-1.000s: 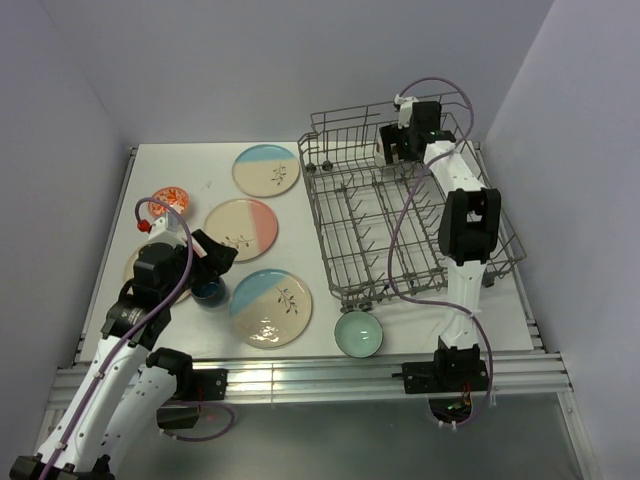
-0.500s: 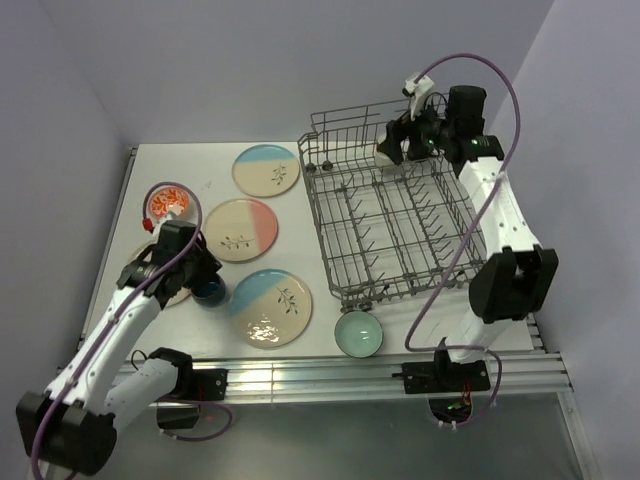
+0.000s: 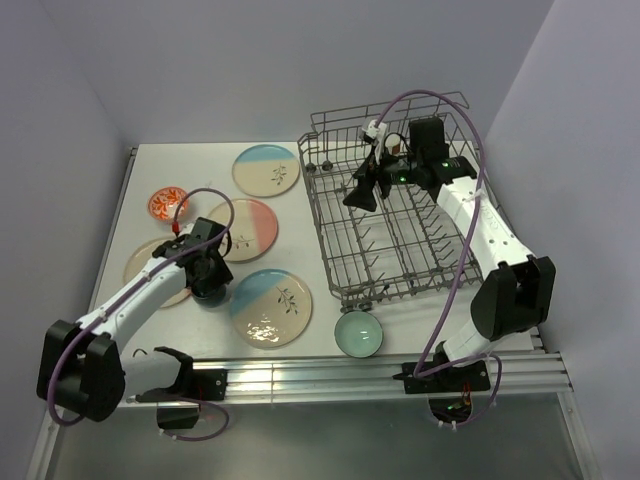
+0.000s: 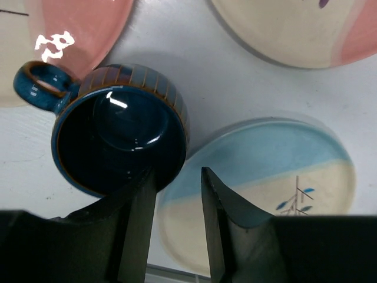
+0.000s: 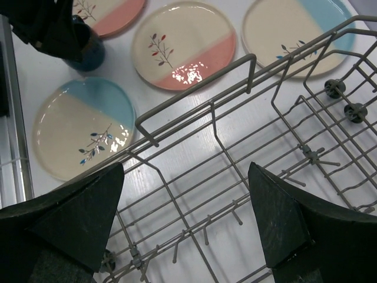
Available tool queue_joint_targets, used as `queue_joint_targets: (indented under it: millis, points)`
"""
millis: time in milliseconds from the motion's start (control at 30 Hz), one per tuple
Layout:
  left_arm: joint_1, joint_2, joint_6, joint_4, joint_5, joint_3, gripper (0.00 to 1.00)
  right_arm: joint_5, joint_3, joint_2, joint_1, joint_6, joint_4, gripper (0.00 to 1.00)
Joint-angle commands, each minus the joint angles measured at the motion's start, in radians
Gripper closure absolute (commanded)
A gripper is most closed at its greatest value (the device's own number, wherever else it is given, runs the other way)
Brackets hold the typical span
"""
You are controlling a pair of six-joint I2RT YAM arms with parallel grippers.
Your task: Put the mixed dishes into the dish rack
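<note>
The dark-blue mug [image 3: 208,292] [image 4: 118,135] stands upright on the table between the plates. My left gripper [image 3: 212,280] [image 4: 177,172] is down on it, jaws half closed. One finger is over the mug's mouth and the other is outside the wall, with a gap showing beside it. My right gripper [image 3: 360,190] [image 5: 185,171] hangs wide open and empty over the dish rack [image 3: 420,245] [image 5: 194,88]. Three plates lie in full view: blue-half [image 3: 266,170], pink-half [image 3: 242,228], blue-half [image 3: 271,307]. Another plate [image 3: 148,268] is partly under my left arm.
A small orange-red bowl [image 3: 167,204] sits at the left. A pale teal bowl [image 3: 358,334] sits near the front edge, by the rack's near corner. The rack's raised wire sides and upright tines lie under my right arm. Grey walls enclose the table on three sides.
My left arm stretched out and sank onto the mug while its jaws narrowed. My right gripper swung from the rack's far right corner leftwards over the rack's middle, staying open.
</note>
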Motion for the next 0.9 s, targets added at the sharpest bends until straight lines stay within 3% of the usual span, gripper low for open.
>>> queue_joint_targets:
  millis: [0,300,567,733,867]
  points:
    - [-0.04,0.038,0.038,0.036,-0.064,0.021,0.58,-0.045,-0.003,-0.063,0.008,-0.007,0.0,0.07]
    - [-0.065,0.087,0.184,0.074,-0.01,0.035,0.5,-0.071,-0.029,-0.081,0.012,-0.005,-0.004,0.07]
    - [-0.097,0.191,0.153,-0.024,-0.035,0.109,0.45,-0.083,-0.045,-0.089,0.014,-0.005,-0.001,0.07]
    - [-0.103,0.22,0.122,-0.052,-0.07,0.106,0.49,-0.089,-0.056,-0.092,0.014,-0.001,0.005,0.07]
    - [-0.103,0.242,0.109,-0.032,-0.07,0.095,0.62,-0.097,-0.059,-0.097,0.014,-0.004,0.0,0.07]
